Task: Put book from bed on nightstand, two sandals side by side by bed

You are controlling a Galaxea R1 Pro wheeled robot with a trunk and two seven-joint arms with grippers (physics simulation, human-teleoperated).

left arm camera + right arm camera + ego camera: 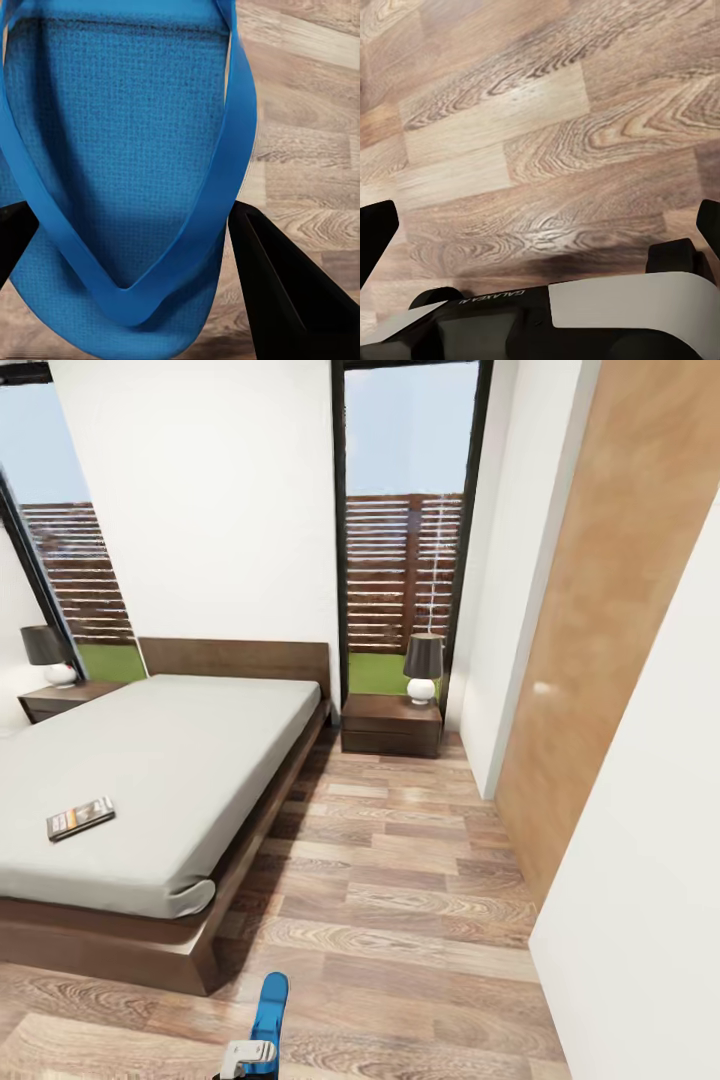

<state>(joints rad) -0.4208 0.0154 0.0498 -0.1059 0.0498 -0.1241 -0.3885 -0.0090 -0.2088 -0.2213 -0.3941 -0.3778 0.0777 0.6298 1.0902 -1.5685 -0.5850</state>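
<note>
The left hand (127, 247) grips one blue sandal (120, 150) above the wood floor (420, 880) off the bed's (150, 760) foot corner — the book (80, 817) lies on the mattress, a nightstand (391, 725) beside the headboard — while the right hand (540, 225) hangs released over floorboards.

The sandal (127, 150) looks matt and finely textured, above a glossy grained wood floor (547, 135).

Dark book (80, 818) flat on bed (180, 760) (near foot); blue sandal (269, 1010) above floor.
</note>
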